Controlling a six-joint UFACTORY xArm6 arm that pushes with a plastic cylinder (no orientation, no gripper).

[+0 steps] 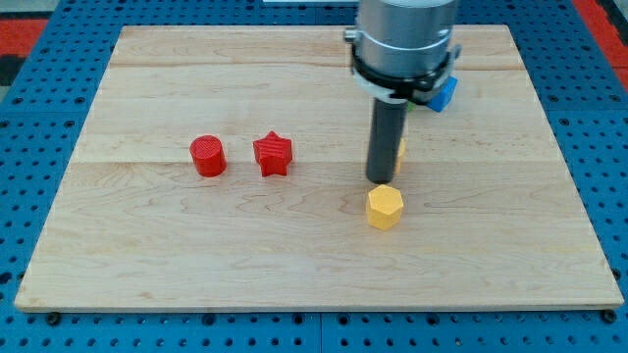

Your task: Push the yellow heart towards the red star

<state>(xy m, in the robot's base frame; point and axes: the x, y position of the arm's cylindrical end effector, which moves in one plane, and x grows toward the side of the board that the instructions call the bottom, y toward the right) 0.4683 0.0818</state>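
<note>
Yellow heart [400,150]: only a sliver shows, at the right edge of the rod, right of desk centre; the rest is hidden behind the rod, so its shape cannot be confirmed from this view. Taken as the heart because the other yellow block is plainly a hexagon.

My tip [380,181] sits down on the desk, just left of and slightly nearer than that sliver. Contact or a small gap: cannot tell. No claw on this rig, so there is no open or closed state to record; the rod carries nothing.

Yellow hexagon [385,207] lies just near of the tip, close but apparently apart. Red star [273,155] is well to the left, roughly level with the heart. Red cylinder [208,156] stands just left of the star, a small gap between. Blue block [446,91] is at the far side, partly hidden by the arm housing; shape unclear.

Step in hand, as judged: positioning, not yet pushing. The tip is on the star side of the heart, so a push from here would send it the wrong way.

Next move calls for: bring the tip around to the heart's right side, passing far of it to avoid nudging the hexagon, then push straight left towards the star. Stop short of striking the star.
</note>
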